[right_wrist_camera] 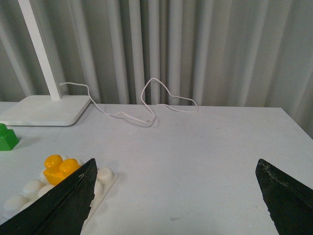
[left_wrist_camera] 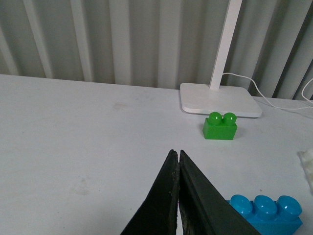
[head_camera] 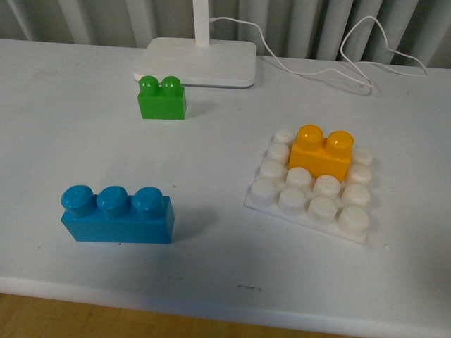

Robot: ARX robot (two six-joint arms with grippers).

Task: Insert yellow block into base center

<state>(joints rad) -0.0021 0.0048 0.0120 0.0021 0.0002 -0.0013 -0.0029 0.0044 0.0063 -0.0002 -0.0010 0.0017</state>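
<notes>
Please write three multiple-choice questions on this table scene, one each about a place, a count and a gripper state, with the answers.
1. Where is the yellow block?
A. on the base
B. beside the green brick
C. on the lamp foot

2. How many studs does the blue brick have?
A. two
B. three
C. four

3. How are the grippers?
A. both open
B. both shut
C. left gripper shut, right gripper open

Answers: 1 A, it sits among the base's white studs; 2 B, three round tops show in the front view; 3 C, the left fingers touch with nothing between them and the right fingers stand wide apart.
</notes>
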